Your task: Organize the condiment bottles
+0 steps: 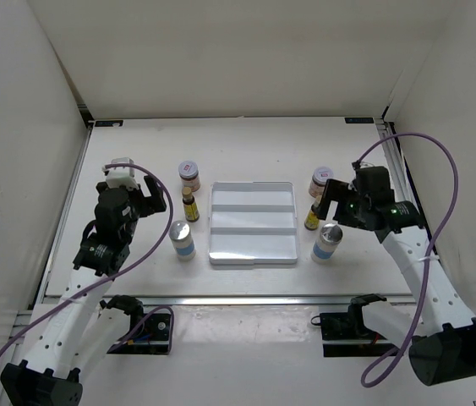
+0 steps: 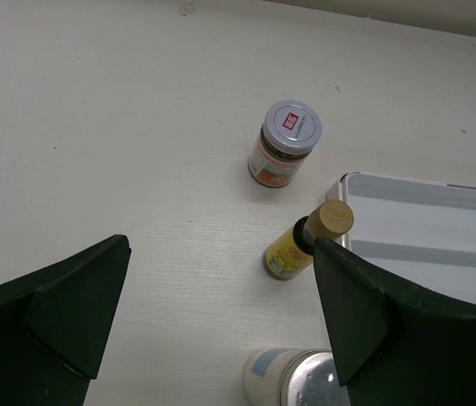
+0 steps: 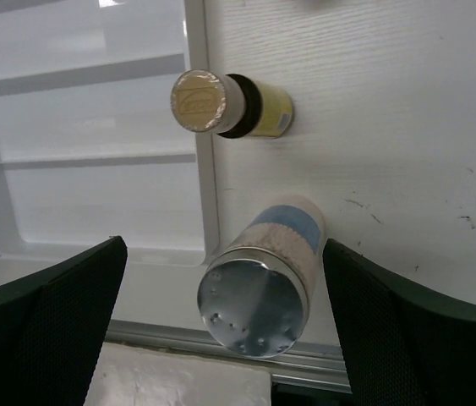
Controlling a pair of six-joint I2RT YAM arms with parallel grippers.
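While both arms hang above the worktop [image 1: 136,144], a white tray [image 1: 253,254] lies at centre frame. In a column just left of it stand a pink-lidded jar [image 1: 189,173], an amber bottle [image 1: 190,205] and a silver-capped bottle [image 1: 182,239]. Right of the tray stand the second jar [image 1: 320,181], second amber bottle [image 1: 313,216] and second silver-capped bottle [image 1: 328,243]. The left tool [image 2: 219,254] is released, fingers spread wide, holding nothing. The right tool [image 3: 225,254] is likewise released, above the lower-right bottle, its fingers clear of it.
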